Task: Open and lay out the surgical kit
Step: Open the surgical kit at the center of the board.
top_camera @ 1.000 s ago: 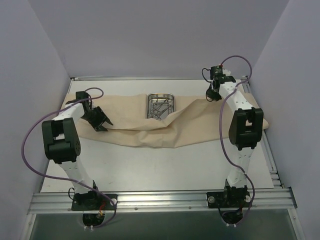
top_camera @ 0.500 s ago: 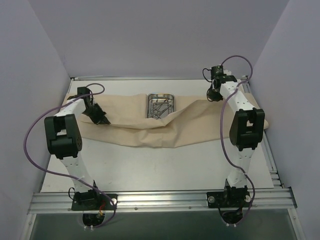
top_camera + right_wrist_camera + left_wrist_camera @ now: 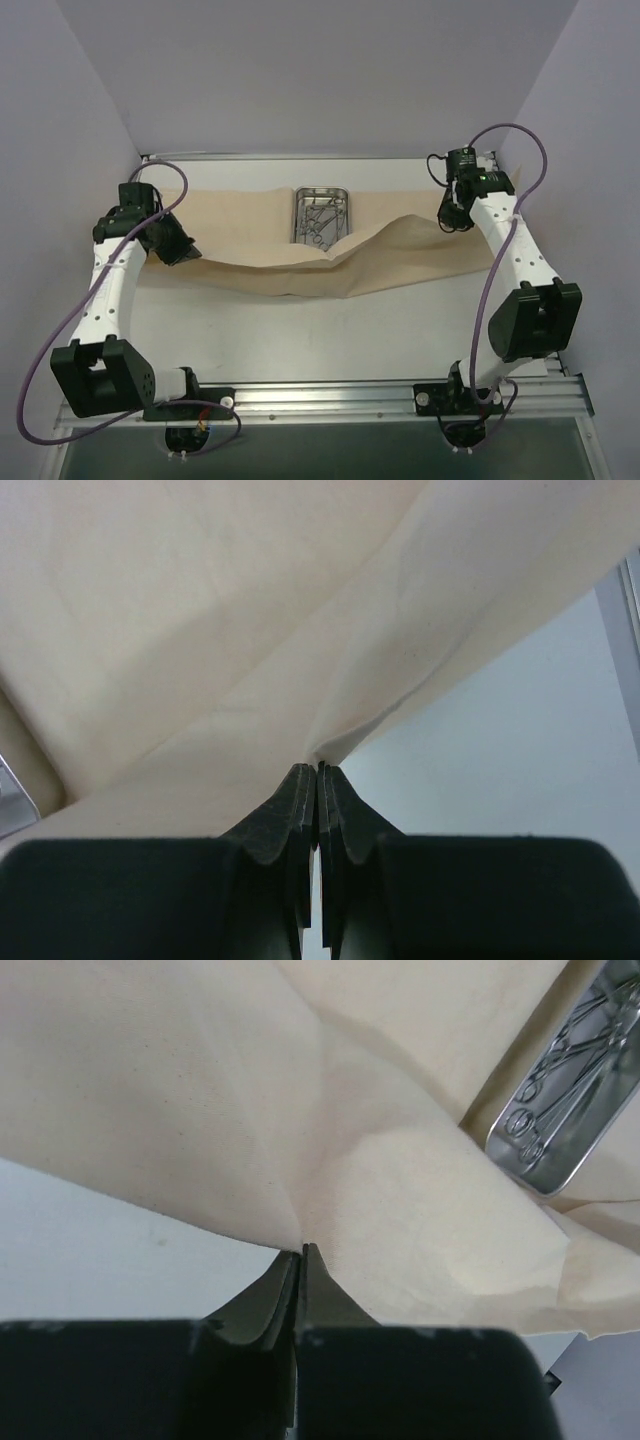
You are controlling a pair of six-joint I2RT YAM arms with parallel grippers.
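Observation:
The beige cloth wrap (image 3: 250,240) of the surgical kit lies stretched across the back of the table. On it stands the shiny steel tray (image 3: 320,214), holding several silver ring-handled forceps (image 3: 318,220). My left gripper (image 3: 186,252) is shut on the cloth's left edge. In the left wrist view its tips (image 3: 302,1251) pinch a fold of cloth (image 3: 200,1110), with the tray (image 3: 575,1135) and forceps (image 3: 580,1070) at the upper right. My right gripper (image 3: 452,222) is shut on the cloth's right end. In the right wrist view its tips (image 3: 318,768) clamp the cloth's (image 3: 200,630) edge.
Bare white table (image 3: 300,330) shows in front of the cloth. Lilac walls (image 3: 60,150) close in the left, right and back. A metal rail (image 3: 320,398) runs along the near edge, carrying both arm bases. Purple cables (image 3: 45,340) loop beside each arm.
My left gripper has closed on the cloth's left edge. Both arms have swung outward, left to the left and right to the right, lifting the cloth's held edges higher.

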